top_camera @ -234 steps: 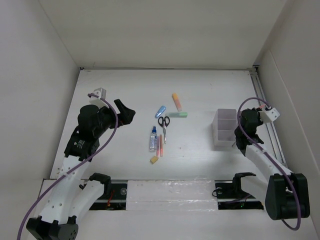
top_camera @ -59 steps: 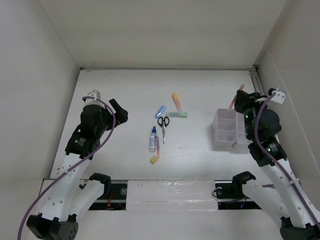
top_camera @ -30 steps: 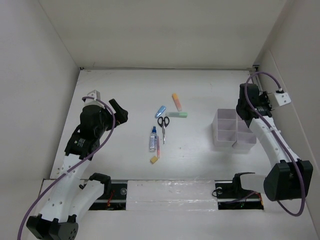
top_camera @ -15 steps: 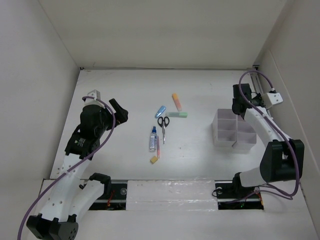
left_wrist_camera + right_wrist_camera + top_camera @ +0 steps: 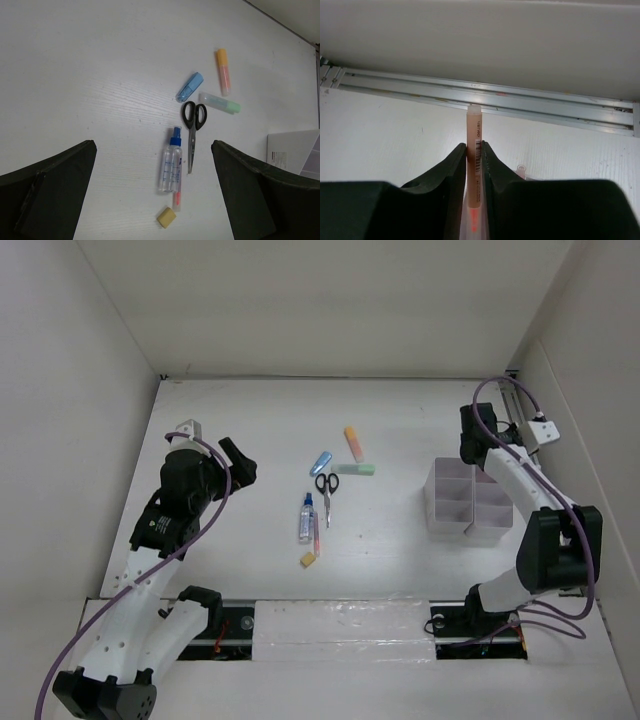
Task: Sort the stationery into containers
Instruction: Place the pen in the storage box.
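Note:
My right gripper [image 5: 470,445] hovers at the back edge of the containers [image 5: 468,502], shut on a thin orange pen [image 5: 473,125] that stands upright between its fingers [image 5: 451,170]. A bit of translucent bin rim [image 5: 522,171] shows just beside them. My left gripper [image 5: 240,465] hangs open and empty [image 5: 152,147] to the left of the stationery in mid-table: orange marker [image 5: 223,71], blue marker [image 5: 189,87], green marker [image 5: 220,102], black-handled scissors [image 5: 192,125], blue-capped bottle [image 5: 171,161], a thin red pen [image 5: 177,197] and a yellow eraser [image 5: 166,217].
A metal rail [image 5: 520,97] runs along the table's right edge, close behind the right gripper, with the white wall [image 5: 570,350] beyond it. White walls also close the left and back sides. A corner of a bin [image 5: 295,150] shows in the left wrist view.
The right gripper has stayed at the back of the bins, still holding the pen. The left arm has moved only a little.

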{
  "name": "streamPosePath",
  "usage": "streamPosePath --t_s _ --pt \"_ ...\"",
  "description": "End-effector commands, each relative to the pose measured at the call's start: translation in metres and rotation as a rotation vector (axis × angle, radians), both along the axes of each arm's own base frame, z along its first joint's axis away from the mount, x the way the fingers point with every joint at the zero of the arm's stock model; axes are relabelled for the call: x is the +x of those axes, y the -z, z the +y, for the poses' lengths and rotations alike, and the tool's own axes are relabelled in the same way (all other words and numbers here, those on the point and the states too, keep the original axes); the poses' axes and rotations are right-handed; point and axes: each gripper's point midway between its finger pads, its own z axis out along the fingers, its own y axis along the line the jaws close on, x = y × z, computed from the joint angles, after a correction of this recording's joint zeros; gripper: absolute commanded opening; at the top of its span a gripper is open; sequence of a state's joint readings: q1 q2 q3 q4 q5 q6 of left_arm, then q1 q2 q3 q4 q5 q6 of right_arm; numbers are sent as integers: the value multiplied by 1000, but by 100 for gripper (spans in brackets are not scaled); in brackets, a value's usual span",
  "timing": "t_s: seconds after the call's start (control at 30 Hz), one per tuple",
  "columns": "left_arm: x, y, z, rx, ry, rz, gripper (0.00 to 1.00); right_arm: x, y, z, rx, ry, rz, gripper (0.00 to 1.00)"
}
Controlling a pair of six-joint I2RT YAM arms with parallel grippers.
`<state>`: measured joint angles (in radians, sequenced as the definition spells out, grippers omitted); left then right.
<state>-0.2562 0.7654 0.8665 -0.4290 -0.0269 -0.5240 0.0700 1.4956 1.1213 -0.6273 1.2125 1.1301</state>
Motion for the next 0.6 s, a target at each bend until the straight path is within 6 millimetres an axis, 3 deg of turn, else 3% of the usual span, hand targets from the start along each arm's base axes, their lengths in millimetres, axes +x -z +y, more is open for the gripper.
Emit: streamPosePath --t_s 0.0,0.07,0.17,0.3,0.33,0.4,0.43,0.47,0.57 --pt "4 -21 -3 -8 19 -71 100 3 -18 5 -22 10 -37 25" --pt "4 -21 -3 -8 19 -71 100 3 -17 8 -21 2 -34 32" --pt "4 -21 -3 -8 19 -71 100 -2 -19 15 -25 -16 -44 52" --pt "4 -21 -3 -8 19 -71 100 -5 -24 22 -27 -42 -44 62" --pt "4 -21 -3 -8 19 -71 100 -5 -34 28 -19 -58 -79 65" --pt "5 -21 -1 -4 9 -72 100 -2 -59 69 -34 -187 -121 72" --pt "5 -21 -1 -3 9 -72 100 -7 -65 67 -48 -201 -95 72" --pt "4 -18 3 3 -19 -62 100 5 -76 102 -28 -330 -126 73" --pt "4 -16 16 19 -97 -43 100 18 -101 171 -7 -721 -70 76"
